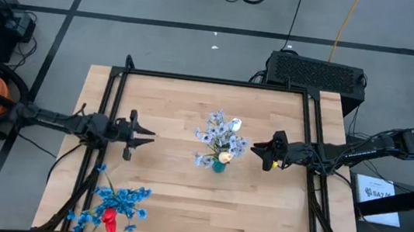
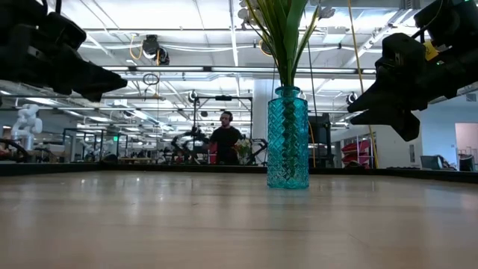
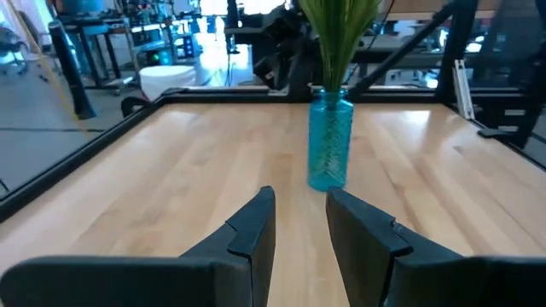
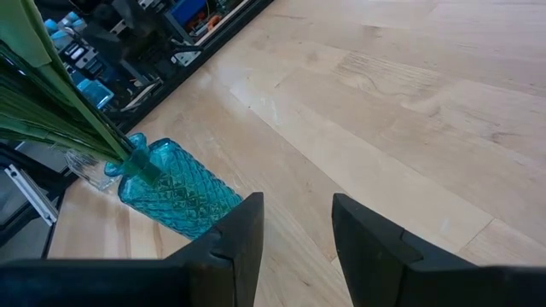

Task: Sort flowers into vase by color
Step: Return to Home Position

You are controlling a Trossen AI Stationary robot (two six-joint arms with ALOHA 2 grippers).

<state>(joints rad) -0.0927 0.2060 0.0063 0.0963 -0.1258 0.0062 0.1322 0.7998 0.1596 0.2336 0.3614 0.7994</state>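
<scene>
The pale grey-blue sprays [image 1: 214, 135] and cream-white tulips [image 1: 225, 157] stand upright, stems vertical and heads up, in the teal patterned vase [image 2: 287, 138] at the middle of the table [image 1: 167, 193], between the left gripper [image 3: 299, 194] and the right gripper [image 4: 296, 200], both hanging clear of it, empty, fingers a little parted.

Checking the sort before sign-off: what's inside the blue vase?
Green stems fill the blue vase; from above, pale grey-blue sprays and a cream tulip top them. The patterned glass obscures how deep they reach.
</scene>
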